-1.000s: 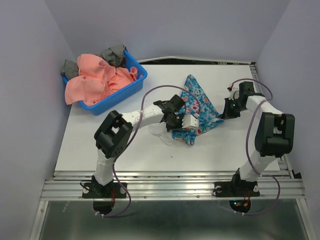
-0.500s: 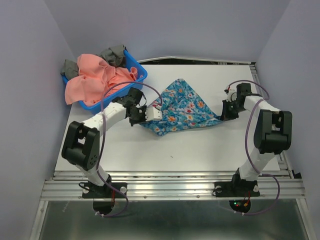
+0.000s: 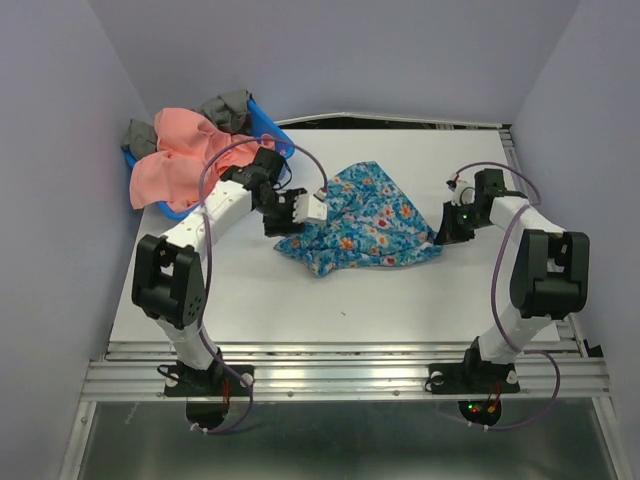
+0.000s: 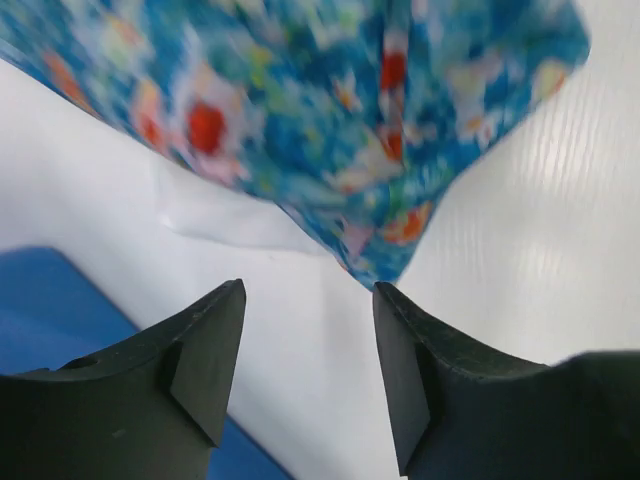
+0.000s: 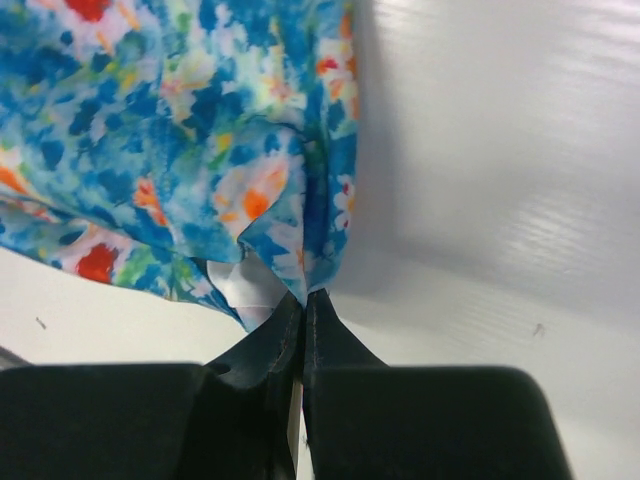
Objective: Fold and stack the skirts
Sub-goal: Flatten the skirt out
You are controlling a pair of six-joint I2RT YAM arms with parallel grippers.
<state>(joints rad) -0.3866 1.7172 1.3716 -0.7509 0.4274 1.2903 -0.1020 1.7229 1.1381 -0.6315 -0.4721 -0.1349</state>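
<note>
Blue floral skirt point(image 3: 365, 220) lies spread across the middle of the table point(image 3: 400, 290); one second ago it was a narrow folded bundle. Left gripper point(image 4: 310, 300) has swung left toward the basket point(image 3: 268, 128). It gripped the skirt's left edge half a second ago; its fingers now stand apart with nothing between them, and the cloth edge lies just beyond the tips, slightly rumpled. Right gripper point(image 5: 303, 300) remains pinched tight on the skirt's right corner, position nearly unchanged. Pink skirt point(image 3: 185, 155) sits heaped in the basket, as before.
</note>
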